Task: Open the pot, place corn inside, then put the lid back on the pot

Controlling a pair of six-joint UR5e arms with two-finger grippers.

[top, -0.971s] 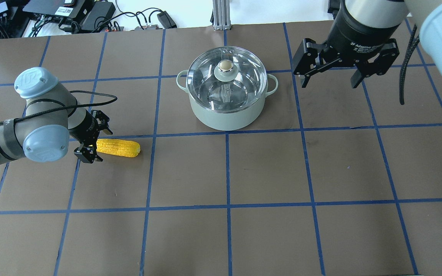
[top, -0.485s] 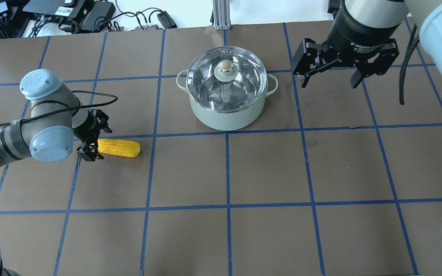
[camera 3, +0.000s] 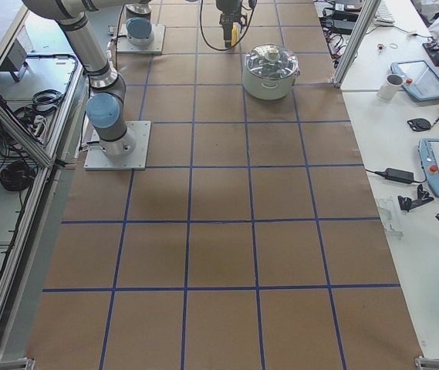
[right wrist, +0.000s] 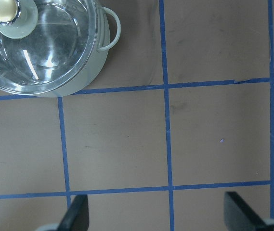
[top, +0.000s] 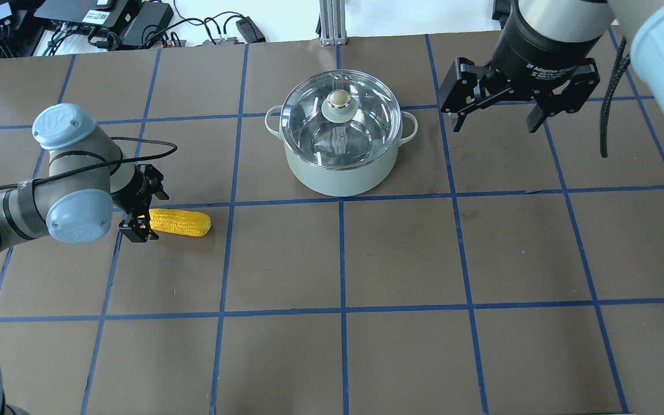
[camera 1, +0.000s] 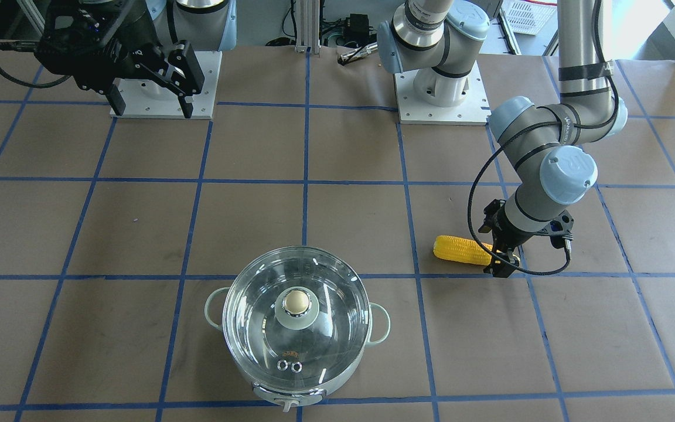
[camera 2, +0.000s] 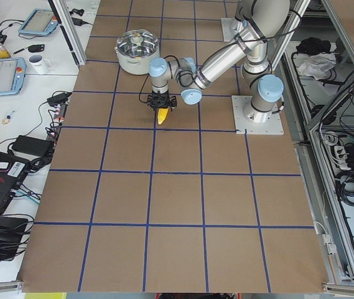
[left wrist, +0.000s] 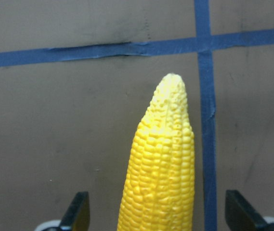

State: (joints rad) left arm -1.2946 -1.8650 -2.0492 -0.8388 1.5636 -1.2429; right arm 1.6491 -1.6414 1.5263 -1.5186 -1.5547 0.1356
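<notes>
Left gripper is hanging low over the tabletop, jaws spread wide and straddling the thick end of the bright yellow toy corn cob. Neither finger is touching it. The cob is lying flat on its side, pointed tip facing away from my wrist, well apart from the mint-green steel-lined pot.

Judging the cob as light, stiff and knobbly, but round, so likely to roll or squirt out. I'm planning to pinch across the fat section, not the taper.

The clear glass domed lid is sitting on the pot: smooth and breakable, so its beige-capped knob looks like the only sane hold. Right gripper is hovering wide open and empty, beside the pot.
</notes>
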